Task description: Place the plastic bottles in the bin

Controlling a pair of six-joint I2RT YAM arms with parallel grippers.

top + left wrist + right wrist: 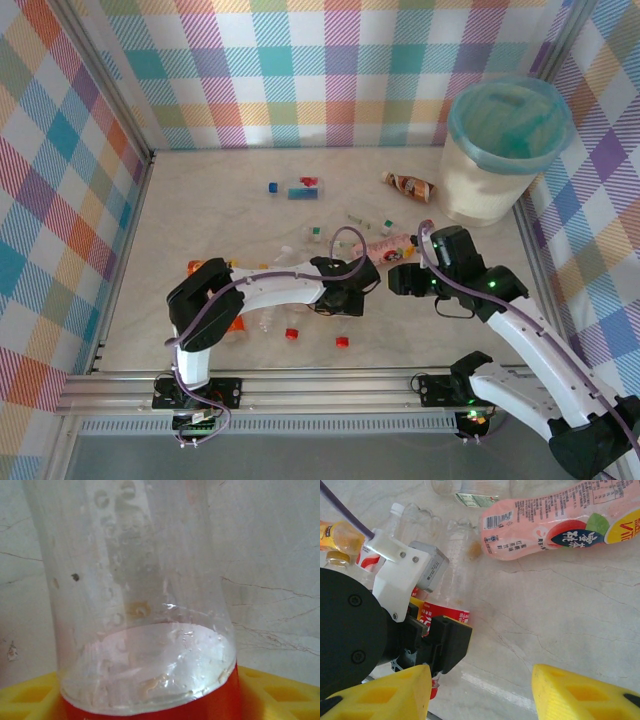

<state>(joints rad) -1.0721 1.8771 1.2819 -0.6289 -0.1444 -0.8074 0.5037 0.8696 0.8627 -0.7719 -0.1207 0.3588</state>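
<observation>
Clear plastic bottle w/ red label (pixel 142 605) sits btwn the yellow pads (pixel 30 700) of the left gripper (pixel 149 702). Jaws are around it, a pad either side of the label band, tho I can't tell if they've closed on it yet or how firm any hold is. Droplets cling inside the wall. Right gripper (pixel 480 690) hangs just beside the left one, jaws part open, nothing btwn them but bare marbled table (pixel 560 615). Pink peach-drink bottle (pixel 555 525) lies on its side ahead of the right tips, more clear bottles past it, and a small orange bottle (pixel 335 535) off to their left. Cream-white round bin w/ teal bag liner (pixel 490 195) stands well apart from both, beyond the right gripper toward the far corner.

Risks, as I judge:
- Thin wall prob. buckles under the pads, so the bottle could squirt out or sag on the lift.
- Grip would sit at the label band w/ the long clear body past the tips, so it may swing & knock the neighbours lying close.
- Grippers this near could clash if the left one swings across to the bin.
- Bin rim is tall, so a low carry would hit it.
</observation>
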